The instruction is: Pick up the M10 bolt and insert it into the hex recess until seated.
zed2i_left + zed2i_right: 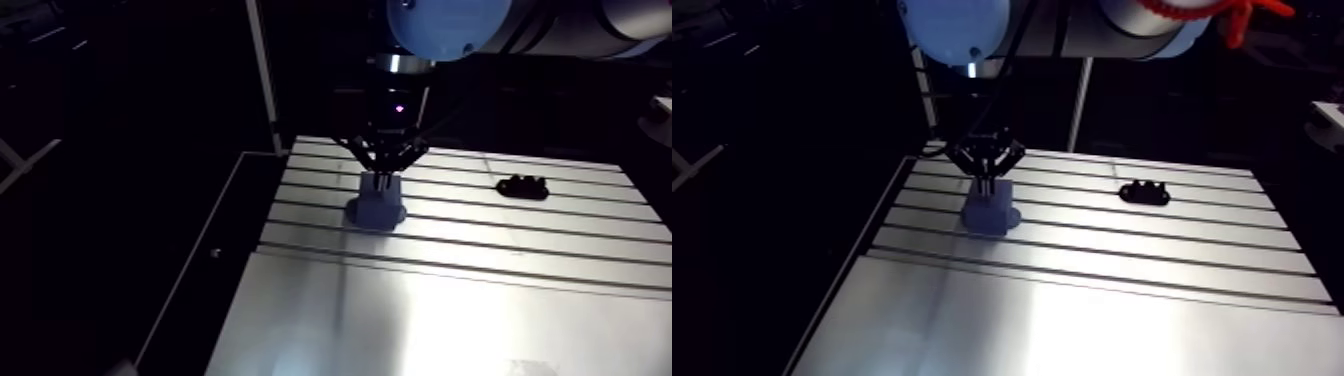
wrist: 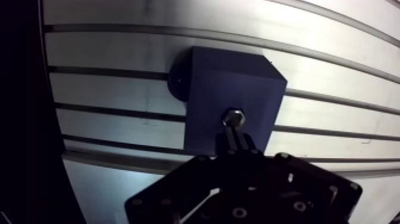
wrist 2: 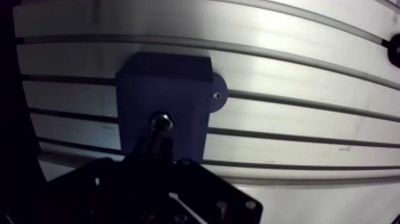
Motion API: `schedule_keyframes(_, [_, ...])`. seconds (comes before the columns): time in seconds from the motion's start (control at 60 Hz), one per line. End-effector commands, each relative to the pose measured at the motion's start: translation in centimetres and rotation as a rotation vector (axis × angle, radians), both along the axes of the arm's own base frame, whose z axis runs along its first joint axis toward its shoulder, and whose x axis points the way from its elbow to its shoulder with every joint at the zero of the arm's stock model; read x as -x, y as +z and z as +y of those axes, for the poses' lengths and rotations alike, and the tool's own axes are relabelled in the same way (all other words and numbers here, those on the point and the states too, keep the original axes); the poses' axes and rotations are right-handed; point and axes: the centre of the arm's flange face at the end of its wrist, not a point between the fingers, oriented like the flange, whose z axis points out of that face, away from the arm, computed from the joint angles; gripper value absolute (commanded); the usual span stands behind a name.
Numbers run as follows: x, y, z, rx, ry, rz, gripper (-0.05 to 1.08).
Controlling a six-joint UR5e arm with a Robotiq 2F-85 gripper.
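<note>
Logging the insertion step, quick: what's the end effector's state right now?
End effector: closed on the M10 bolt, held head-first over the blue block.

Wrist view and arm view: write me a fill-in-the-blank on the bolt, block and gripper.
The bolt is clamped in the gripper between its two ____. The bolt's far end is over a block coloured ____. Apart from the block, a small part lies on the table; its colour is ____.
Missing words: fingers; blue; black.
</note>
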Motion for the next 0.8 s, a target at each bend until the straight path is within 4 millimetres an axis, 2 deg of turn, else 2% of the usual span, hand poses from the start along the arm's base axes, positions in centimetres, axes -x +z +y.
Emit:
schedule_keyframes(0.017, [0.00,-0.02,0.00,0.000,0.001,0.000,1.08])
schedule_keyframes(0.8, [0.01,-0.41,0.00,0.000,0.004,-0.006,1.08])
